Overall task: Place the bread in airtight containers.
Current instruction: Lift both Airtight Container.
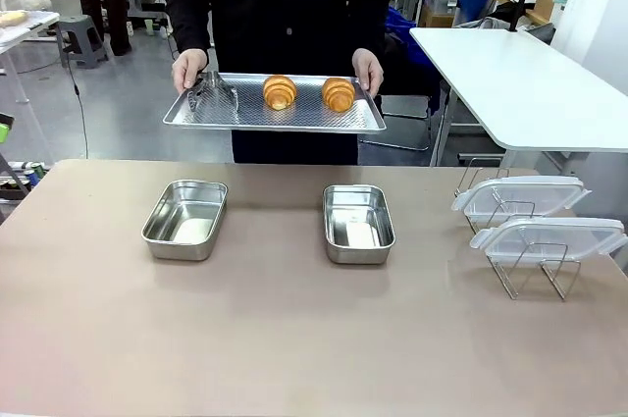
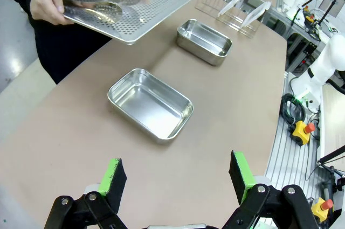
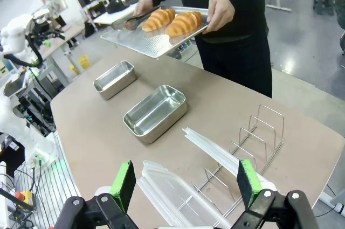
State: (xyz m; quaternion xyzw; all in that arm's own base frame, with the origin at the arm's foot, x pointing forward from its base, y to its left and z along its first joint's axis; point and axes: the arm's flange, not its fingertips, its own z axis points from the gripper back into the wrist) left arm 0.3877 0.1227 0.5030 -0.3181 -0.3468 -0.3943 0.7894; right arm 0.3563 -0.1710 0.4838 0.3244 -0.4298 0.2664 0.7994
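Observation:
Two golden-brown ridged bread rolls (image 1: 280,91) (image 1: 339,94) lie on a perforated metal tray (image 1: 294,119) that a person holds with both hands above the table's far edge. Metal tongs (image 1: 212,93) rest on the tray's left part. Two empty steel containers (image 1: 185,219) (image 1: 357,223) sit on the table side by side. In the left wrist view, my left gripper (image 2: 178,178) stands open, well short of the nearer container (image 2: 150,103). My right gripper (image 3: 186,183) is open over the lids (image 3: 178,199), with the rolls (image 3: 171,21) far beyond.
Two translucent plastic lids (image 1: 520,195) (image 1: 551,237) lean on wire racks (image 1: 535,275) at the table's right. A white table (image 1: 520,83) stands behind on the right. The person's hand (image 2: 46,2) grips the tray edge. The brown tabletop (image 1: 294,338) is bare in front.

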